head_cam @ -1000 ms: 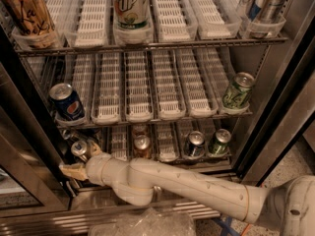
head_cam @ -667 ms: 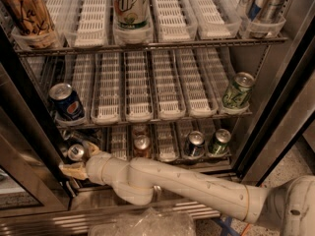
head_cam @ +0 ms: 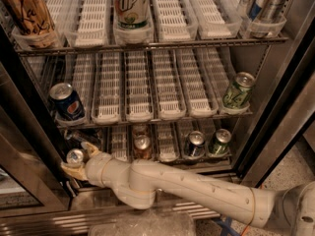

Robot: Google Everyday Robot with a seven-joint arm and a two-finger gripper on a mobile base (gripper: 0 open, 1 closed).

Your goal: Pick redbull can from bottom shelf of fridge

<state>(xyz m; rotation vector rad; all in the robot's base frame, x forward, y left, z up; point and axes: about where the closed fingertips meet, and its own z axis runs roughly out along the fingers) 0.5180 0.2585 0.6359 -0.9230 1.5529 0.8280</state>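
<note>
The redbull can (head_cam: 75,157) stands at the far left of the fridge's bottom shelf (head_cam: 166,142); only its plain silver top shows. My gripper (head_cam: 78,159) reaches in from the lower right on a long beige arm. Its tan fingers (head_cam: 91,148) stand on either side of the can and press against it. The can's body is hidden behind the gripper and the shelf edge.
On the bottom shelf stand a copper-brown can (head_cam: 142,146), a dark can (head_cam: 195,144) and a green can (head_cam: 220,141). A Pepsi can (head_cam: 66,101) and a green can (head_cam: 237,90) are on the middle rack. The metal door frame (head_cam: 285,112) is at the right.
The gripper has moved a little further in around the silver-topped can, and its upper finger has shifted slightly beside the can. The other cans have not moved.
</note>
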